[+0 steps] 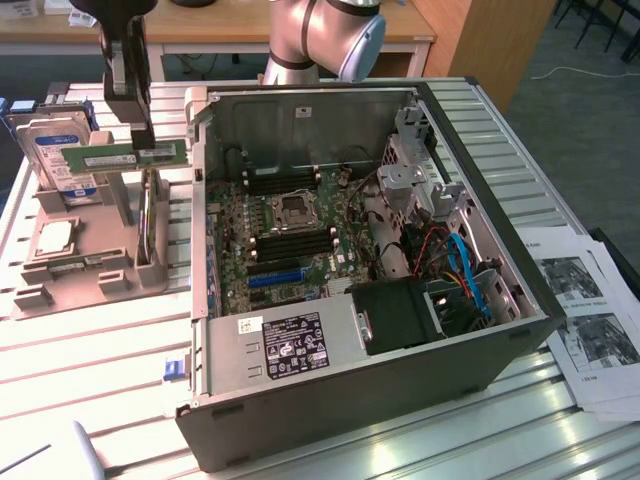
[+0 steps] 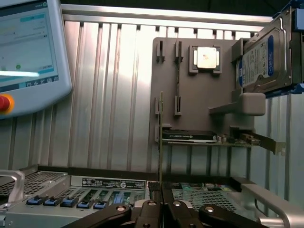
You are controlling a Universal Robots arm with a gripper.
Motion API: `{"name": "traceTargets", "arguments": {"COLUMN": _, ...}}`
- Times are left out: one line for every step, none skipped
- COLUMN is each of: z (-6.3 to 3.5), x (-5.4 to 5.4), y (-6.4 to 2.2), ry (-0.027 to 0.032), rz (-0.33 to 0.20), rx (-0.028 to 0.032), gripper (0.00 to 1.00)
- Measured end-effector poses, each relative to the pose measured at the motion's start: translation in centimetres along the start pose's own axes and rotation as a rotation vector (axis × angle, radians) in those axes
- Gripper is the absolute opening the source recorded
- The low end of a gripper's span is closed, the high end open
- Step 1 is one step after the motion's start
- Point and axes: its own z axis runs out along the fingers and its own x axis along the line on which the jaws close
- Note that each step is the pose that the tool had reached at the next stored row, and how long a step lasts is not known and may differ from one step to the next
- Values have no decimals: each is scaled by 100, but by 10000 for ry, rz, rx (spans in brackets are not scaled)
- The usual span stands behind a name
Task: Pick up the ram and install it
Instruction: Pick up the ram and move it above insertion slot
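Ram is held level, clamped btw. the narrowly set fingers of the end effector; in wrist view it is seen edge-on as a thin strip. It is positioned above the grey parts holder, near the hard drive stood on that holder, at the exterior view's left of the open PC case. Motherboard w/ dark slots is seen inside the case. Holder and case are set on the ribbed desk.

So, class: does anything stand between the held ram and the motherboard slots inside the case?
Only the near wall of the case, right beside the ram in the gripper; above the memory slots it lies open.
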Motion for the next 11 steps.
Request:
{"name": "traceTargets", "arguments": {"z": -1, "x": 1, "y": -22, "ry": -1, "rz": 0, "rx": 0, "gripper": 11}}
{"name": "traceTargets", "arguments": {"z": -3, "x": 2, "y": -44, "ry": 0, "rz": 1, "rx": 0, "gripper": 11}}
{"name": "traceTargets", "arguments": {"z": -4, "x": 2, "y": -67, "ry": 0, "rz": 1, "rx": 0, "gripper": 11}}
{"name": "traceTargets", "arguments": {"z": -5, "x": 3, "y": -91, "ry": -1, "rz": 1, "rx": -1, "gripper": 11}}
{"name": "traceTargets", "arguments": {"z": -6, "x": 4, "y": -118, "ry": -1, "rz": 1, "rx": 0, "gripper": 11}}
{"name": "traceTargets", "arguments": {"z": -8, "x": 5, "y": -143, "ry": -1, "rz": 1, "rx": -1, "gripper": 11}}
{"name": "traceTargets", "arguments": {"z": -10, "x": 6, "y": -170, "ry": 0, "rz": 0, "rx": -1, "gripper": 11}}
{"name": "traceTargets", "arguments": {"z": -11, "x": 7, "y": -198, "ry": -1, "rz": 0, "rx": -1, "gripper": 11}}
{"name": "traceTargets", "arguments": {"z": -13, "x": 8, "y": -226, "ry": -1, "rz": 0, "rx": -1, "gripper": 11}}
{"name": "traceTargets", "arguments": {"z": -15, "x": 9, "y": -257, "ry": 0, "rz": 1, "rx": -2, "gripper": 11}}
{"name": "traceTargets", "arguments": {"z": -17, "x": 10, "y": -286, "ry": 0, "rz": 1, "rx": -2, "gripper": 11}}
